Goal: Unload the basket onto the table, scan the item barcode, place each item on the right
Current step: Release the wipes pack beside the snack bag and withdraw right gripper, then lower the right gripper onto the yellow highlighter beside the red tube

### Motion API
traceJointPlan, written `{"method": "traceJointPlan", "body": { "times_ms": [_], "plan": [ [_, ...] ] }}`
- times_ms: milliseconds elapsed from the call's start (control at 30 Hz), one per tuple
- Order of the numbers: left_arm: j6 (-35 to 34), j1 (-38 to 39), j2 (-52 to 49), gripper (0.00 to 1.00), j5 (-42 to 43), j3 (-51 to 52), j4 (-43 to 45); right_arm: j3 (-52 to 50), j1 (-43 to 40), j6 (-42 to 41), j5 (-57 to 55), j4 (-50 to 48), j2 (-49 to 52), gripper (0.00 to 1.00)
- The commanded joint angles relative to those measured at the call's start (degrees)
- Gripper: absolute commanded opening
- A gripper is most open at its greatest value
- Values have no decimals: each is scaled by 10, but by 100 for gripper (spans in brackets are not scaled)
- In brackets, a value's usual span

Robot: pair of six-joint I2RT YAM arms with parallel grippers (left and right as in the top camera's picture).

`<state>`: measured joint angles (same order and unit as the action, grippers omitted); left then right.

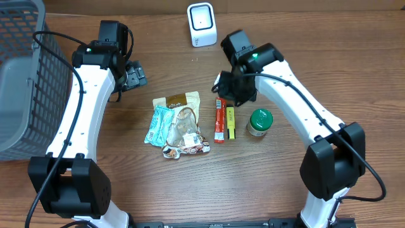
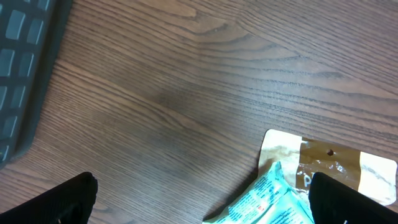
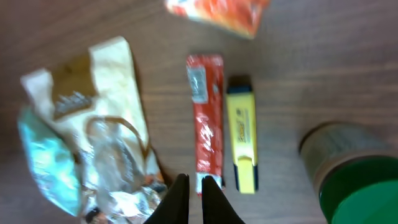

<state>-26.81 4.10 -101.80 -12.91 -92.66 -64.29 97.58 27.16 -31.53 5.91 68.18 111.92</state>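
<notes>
- Jaws on the right gripper [image 3: 194, 198] sit almost together, with only a slit between the fingers and nothing visible in it. From the wrist, the tips line up with the near end of the red stick packet [image 3: 205, 118]. They do not touch it.
- Jaws on the left gripper [image 1: 135, 76] stand wide and hold nothing, over bare wood left of the pile.
- Nearest in the pile is a brown-and-cream pouch with a clear window.
- To its right, the red stick packet and a yellow highlighter [image 1: 231, 124] lie side by side. A green-lidded jar [image 1: 259, 121] stands upright just to their right.
- A teal packet [image 1: 157, 124] overlaps the brown-and-cream pouch [image 1: 178, 101].
- A blurred orange packet [image 3: 217, 14] lies past the stick's far end.
- A grey basket [image 1: 22, 82] sits at the left edge.
- Farthest back, the white scanner [image 1: 201, 24] stands well apart from every item.
</notes>
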Motion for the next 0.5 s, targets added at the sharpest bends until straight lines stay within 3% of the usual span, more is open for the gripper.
{"method": "traceJointPlan", "body": {
  "times_ms": [0,67,467],
  "plan": [
    [0,0,2,100,-8,-10,1,-33,12,1,-10,-1,-8,13],
    [0,0,2,100,-8,-10,1,-57,14,1,-22,-4,-8,19],
    [0,0,2,100,-8,-10,1,-187,14,-1,-25,-94,-7,20]
  ]
}}
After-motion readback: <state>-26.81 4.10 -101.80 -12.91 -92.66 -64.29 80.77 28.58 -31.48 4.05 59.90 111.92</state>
